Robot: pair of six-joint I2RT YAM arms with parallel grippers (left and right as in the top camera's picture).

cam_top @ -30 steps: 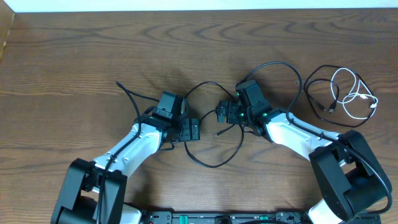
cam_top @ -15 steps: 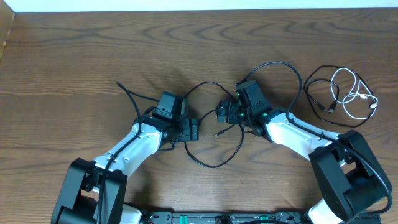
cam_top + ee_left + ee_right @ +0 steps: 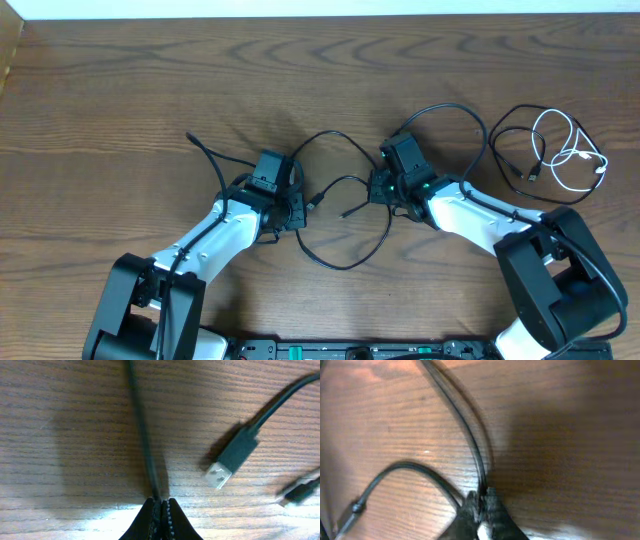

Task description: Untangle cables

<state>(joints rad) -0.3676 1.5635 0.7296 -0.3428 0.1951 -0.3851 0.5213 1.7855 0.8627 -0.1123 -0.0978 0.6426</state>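
The left gripper (image 3: 161, 506) sits just left of the black USB plug (image 3: 231, 457) on the wooden table (image 3: 120, 90), its fingers pressed together on a thin black cable (image 3: 142, 435) that runs straight away from the tips. The right gripper (image 3: 481, 502) lies near the plug on its right side, fingers likewise pinched shut on a black cable strand (image 3: 470, 440), with a second strand curving in beside it. Far to the right of the plug, well apart from both grippers, a white cable (image 3: 575, 150) lies coiled together with another black cable (image 3: 510, 150).
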